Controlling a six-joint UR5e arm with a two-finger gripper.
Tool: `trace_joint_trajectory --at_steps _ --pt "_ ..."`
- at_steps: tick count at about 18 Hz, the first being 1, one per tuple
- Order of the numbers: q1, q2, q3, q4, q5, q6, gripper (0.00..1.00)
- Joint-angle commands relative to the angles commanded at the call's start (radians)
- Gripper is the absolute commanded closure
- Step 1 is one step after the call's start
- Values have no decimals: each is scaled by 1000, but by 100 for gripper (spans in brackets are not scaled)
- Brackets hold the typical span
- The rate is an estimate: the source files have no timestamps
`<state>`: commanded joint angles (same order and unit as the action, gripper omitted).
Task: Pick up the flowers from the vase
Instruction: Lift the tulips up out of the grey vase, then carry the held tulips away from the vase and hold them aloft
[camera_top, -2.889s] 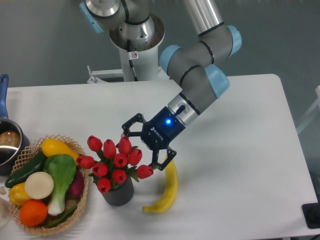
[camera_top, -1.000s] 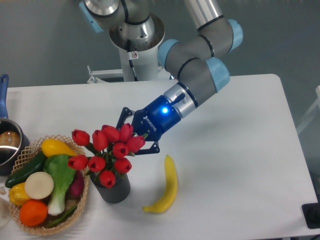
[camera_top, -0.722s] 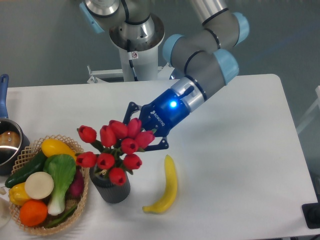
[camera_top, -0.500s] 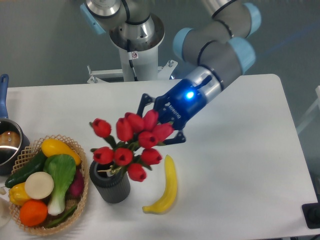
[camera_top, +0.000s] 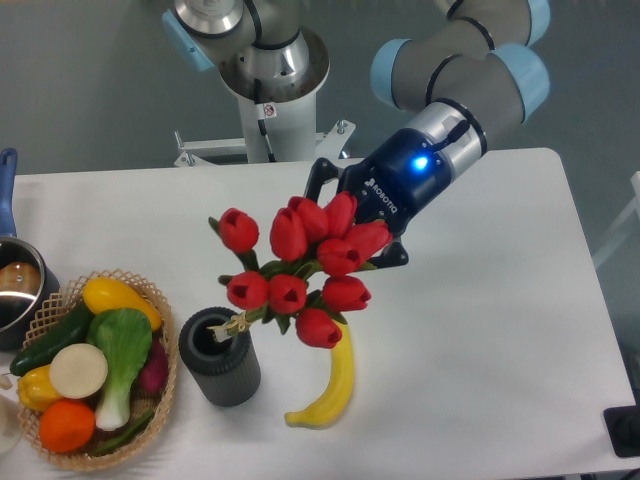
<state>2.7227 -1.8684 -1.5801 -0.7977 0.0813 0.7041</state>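
Fingers (camera_top: 385, 258) apparently clamped on the flowers (camera_top: 300, 268), stem ends just above the vase (camera_top: 220, 357).

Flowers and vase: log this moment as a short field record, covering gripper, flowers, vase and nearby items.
gripper: shut on the flowers, mostly hidden behind the buds
flowers: red tulip bunch, lifted and tilted, stem ends at the vase's mouth
vase: dark ribbed cylinder, upright on the table
banana: lying on the table right of the vase
wicker basket: left of the vase, holding vegetables
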Motion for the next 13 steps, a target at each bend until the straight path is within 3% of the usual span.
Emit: trace_joint_trajectory --at_steps 3,6,13 --pt "51 -18 31 5 24 46 100" --pt "104 -23 40 5 147 174 100" --pt "135 -23 38 3 337 271 100"
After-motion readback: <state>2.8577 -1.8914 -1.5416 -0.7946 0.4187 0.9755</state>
